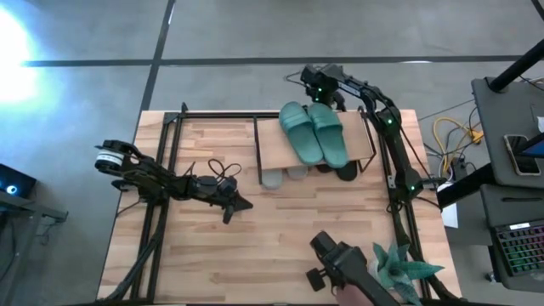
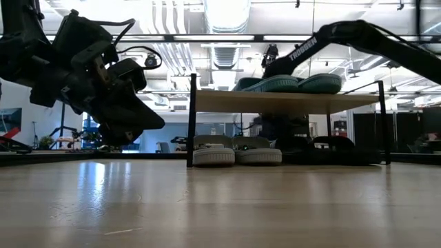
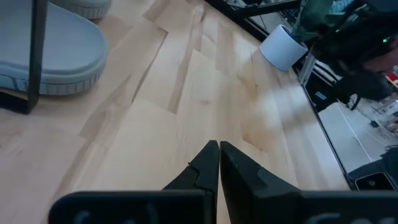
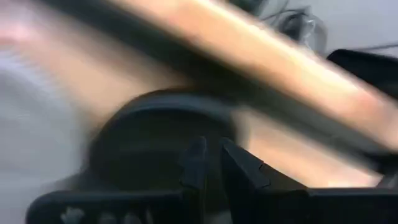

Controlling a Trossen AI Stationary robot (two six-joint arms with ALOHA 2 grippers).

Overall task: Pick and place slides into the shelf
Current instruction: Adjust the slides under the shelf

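The shelf (image 1: 272, 146) (image 2: 289, 102) stands at the table's far middle. The teal slides (image 1: 314, 132) (image 2: 289, 84) lie side by side on its plank. On the table under the plank rest the grey slides (image 1: 285, 177) (image 2: 238, 153) (image 3: 56, 50), with the black slides (image 1: 342, 170) to their right. My right gripper (image 1: 319, 87) (image 4: 212, 155) hangs behind the shelf's far edge and points down. Its fingers stand close together with nothing seen between them. A blurred dark rounded shape (image 4: 155, 124) lies beyond them. My left gripper (image 1: 240, 205) (image 3: 219, 149) (image 2: 148, 120) is shut over bare table, left of the shelf.
A plant in a white pot (image 1: 399, 263) (image 3: 283, 46) and a black mount (image 1: 340, 263) stand at the near right corner. A black frame (image 1: 161, 170) runs along the table's sides. Bare wood (image 1: 255, 246) lies in front of the shelf.
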